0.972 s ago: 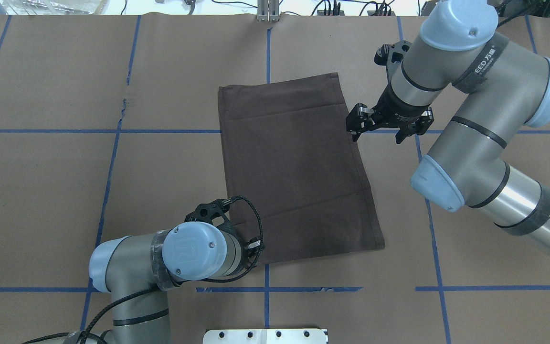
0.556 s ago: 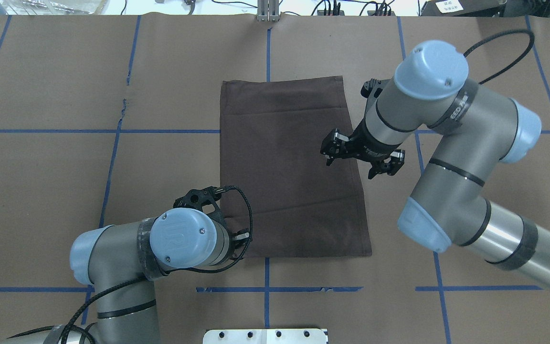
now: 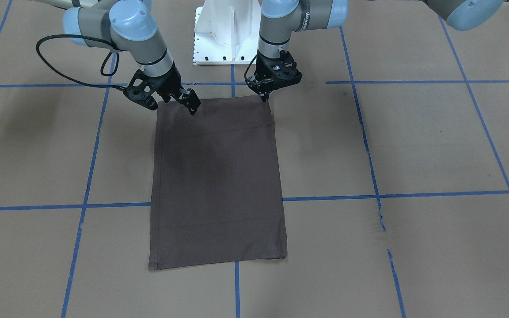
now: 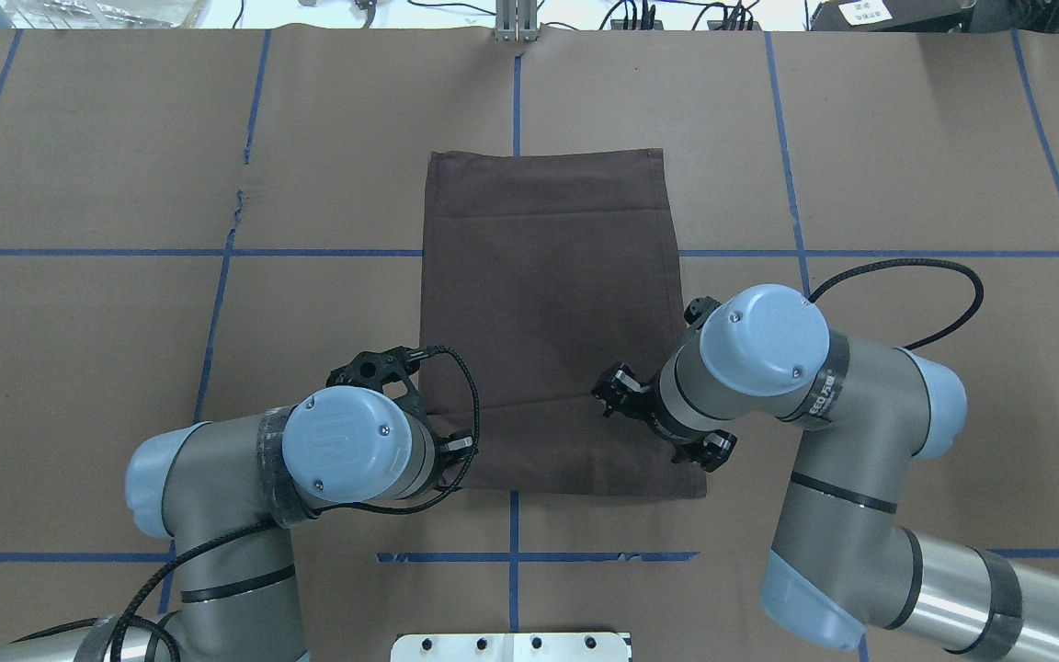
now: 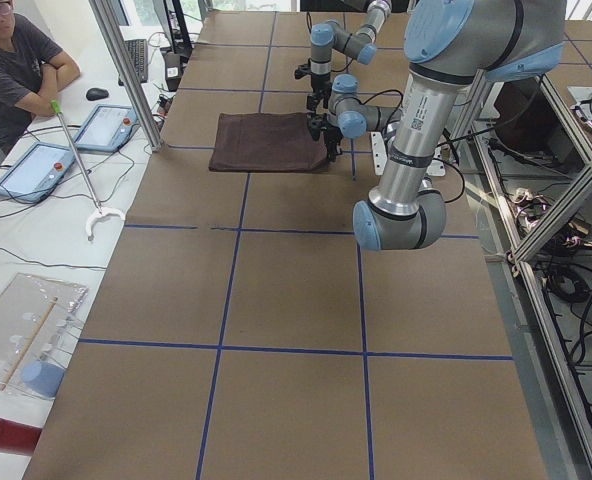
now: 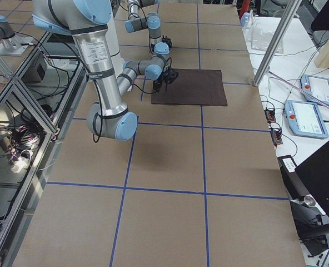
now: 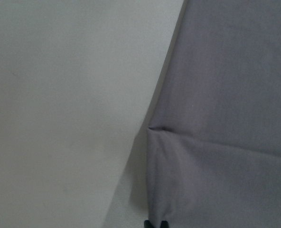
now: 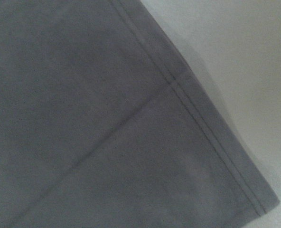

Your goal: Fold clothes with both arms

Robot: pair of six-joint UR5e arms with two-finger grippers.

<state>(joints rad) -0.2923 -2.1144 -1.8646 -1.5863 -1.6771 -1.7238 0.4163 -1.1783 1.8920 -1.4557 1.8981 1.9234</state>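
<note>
The soft, limp shirt point(image 4: 548, 303) wants corner grips: the left gripper point(image 3: 264, 96) seems narrowly pinched on its 7 o'clock corner, the right gripper point(image 3: 171, 102) spread wide above 5 o'clock.

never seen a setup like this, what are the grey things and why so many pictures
These are two grey robot arms, a left arm and a right arm, at a paper-covered table. A dark shirt, folded to a rectangle, lies flat on it. One picture looks down from behind the robot, one faces it from across the table, two look along the table from its ends, and two come from wrist cameras, so they show cloth close up. The left gripper is shut, pinching a shirt corner on the robot's side. The right gripper hangs open over the shirt by the other such corner, holding nothing.
</note>
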